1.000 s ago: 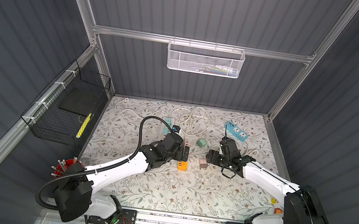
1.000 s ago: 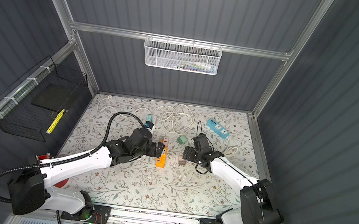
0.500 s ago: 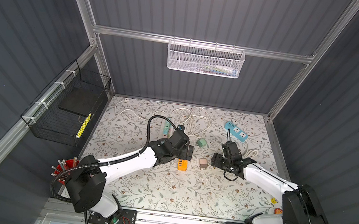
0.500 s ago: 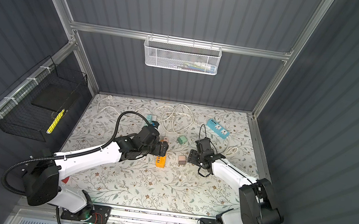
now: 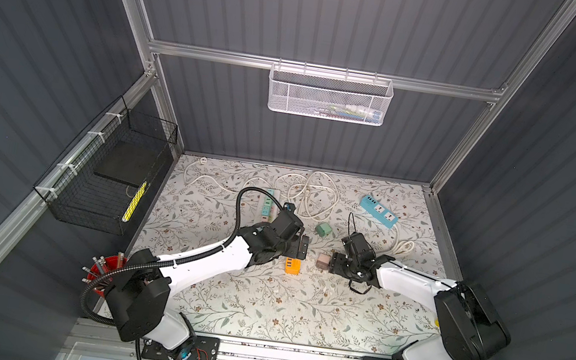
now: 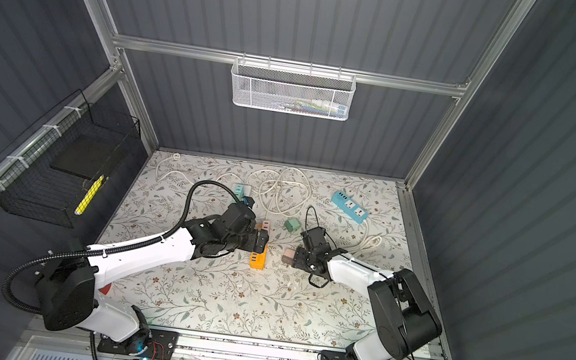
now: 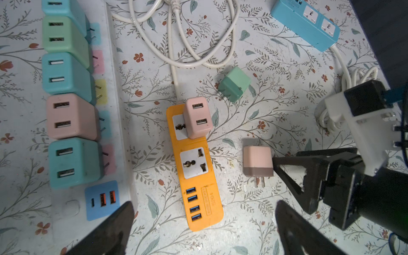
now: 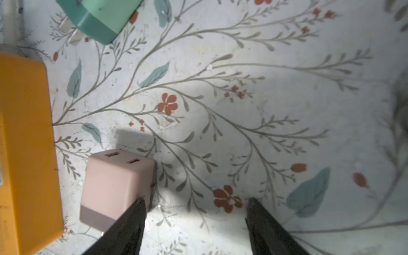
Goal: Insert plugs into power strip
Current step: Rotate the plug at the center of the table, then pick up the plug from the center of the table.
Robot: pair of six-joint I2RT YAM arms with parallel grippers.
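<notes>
A loose pink plug (image 8: 117, 183) lies on its side on the floral cloth, also seen in both top views (image 5: 323, 261) (image 6: 288, 255). My right gripper (image 8: 196, 199) is open right beside it; one fingertip (image 8: 138, 212) overlaps the plug's corner, and only bare cloth shows between the jaws. The orange power strip (image 7: 194, 167) carries another pink plug (image 7: 197, 118) in its end socket. My left gripper (image 7: 204, 205) hangs wide open above the strip's USB end. A mint green plug (image 7: 235, 85) lies loose farther back.
A long white power strip (image 7: 114, 66) with several pastel plugs in it runs beside the left arm. A blue power strip (image 5: 378, 212) and coiled white cables (image 5: 309, 195) lie at the back. A red pencil cup (image 5: 103, 269) stands front left.
My right gripper's jaws have narrowed and it has come down beside the loose pink plug, which has shifted slightly to the left. The left arm has swung a little to the right, over the orange strip.
</notes>
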